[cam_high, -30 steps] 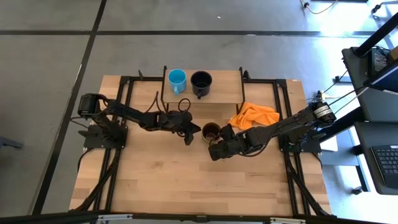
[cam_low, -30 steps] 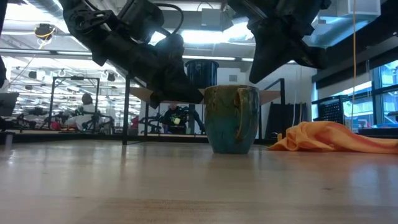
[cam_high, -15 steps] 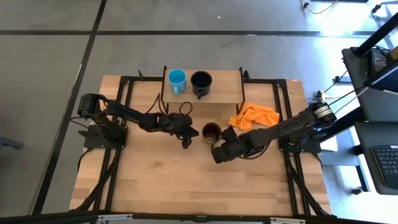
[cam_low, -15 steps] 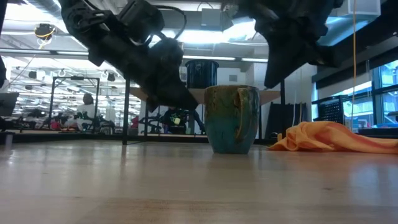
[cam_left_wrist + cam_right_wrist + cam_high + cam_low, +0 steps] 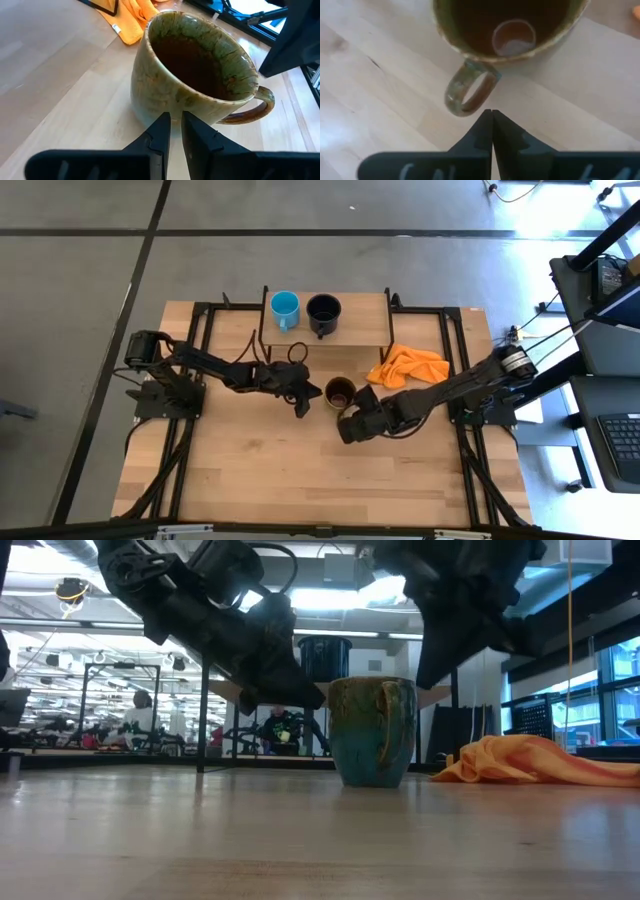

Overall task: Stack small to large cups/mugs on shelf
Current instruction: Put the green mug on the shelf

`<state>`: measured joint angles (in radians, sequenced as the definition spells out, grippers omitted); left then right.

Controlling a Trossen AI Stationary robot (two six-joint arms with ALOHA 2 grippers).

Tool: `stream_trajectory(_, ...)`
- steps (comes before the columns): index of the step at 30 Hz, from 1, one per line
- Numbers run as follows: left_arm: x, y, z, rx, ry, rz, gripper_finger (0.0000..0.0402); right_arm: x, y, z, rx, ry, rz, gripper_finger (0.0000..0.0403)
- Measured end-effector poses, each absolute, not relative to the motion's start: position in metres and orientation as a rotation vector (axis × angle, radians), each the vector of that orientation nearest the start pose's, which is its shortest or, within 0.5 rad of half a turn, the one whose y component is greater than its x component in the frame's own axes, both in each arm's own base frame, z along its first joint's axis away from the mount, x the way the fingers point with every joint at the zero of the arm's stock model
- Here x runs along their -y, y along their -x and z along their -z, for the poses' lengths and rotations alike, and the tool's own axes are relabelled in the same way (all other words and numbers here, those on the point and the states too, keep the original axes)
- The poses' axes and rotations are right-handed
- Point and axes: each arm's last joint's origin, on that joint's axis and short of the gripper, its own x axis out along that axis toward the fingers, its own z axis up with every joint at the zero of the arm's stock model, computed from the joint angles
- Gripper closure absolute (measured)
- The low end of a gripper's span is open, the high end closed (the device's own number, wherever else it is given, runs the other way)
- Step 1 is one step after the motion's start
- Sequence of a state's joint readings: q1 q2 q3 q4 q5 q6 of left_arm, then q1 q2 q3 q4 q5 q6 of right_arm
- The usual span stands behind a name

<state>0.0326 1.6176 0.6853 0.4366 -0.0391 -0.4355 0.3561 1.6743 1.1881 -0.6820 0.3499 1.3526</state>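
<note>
— What carries everything?
— A light-wood table (image 5: 250, 460). At its far edge stands a low wooden shelf (image 5: 362, 315) on thin black legs.
— What's on the shelf?
— A light-blue mug (image 5: 285, 308) and a black mug (image 5: 323, 311), side by side.
— And on the table itself?
— An olive-brown mug (image 5: 339, 392), upright, in front of the shelf, and a crumpled orange cloth (image 5: 408, 366) near the shelf's right end.

We find no readable text, brand or number in any view. The brown mug (image 5: 195, 70), the blue mug and the black mug seem unmarked, as far as we can tell; the orange cloth has a small white tag.
</note>
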Motion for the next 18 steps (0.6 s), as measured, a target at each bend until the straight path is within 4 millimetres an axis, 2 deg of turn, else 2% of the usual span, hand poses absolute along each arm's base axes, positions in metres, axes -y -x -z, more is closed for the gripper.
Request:
stream_trajectory(3,-0.011,-0.311,-0.16,-0.473,0.425,-0.177,0.036,-0.107,-0.315,-0.211,-0.898,-0.807,0.698,0.0392)
stream_trajectory(18,-0.011,-0.312,-0.162,-0.451,0.43,-0.174,0.036,-0.107,-0.324,-0.208,-0.858,-0.82,0.662,0.0392)
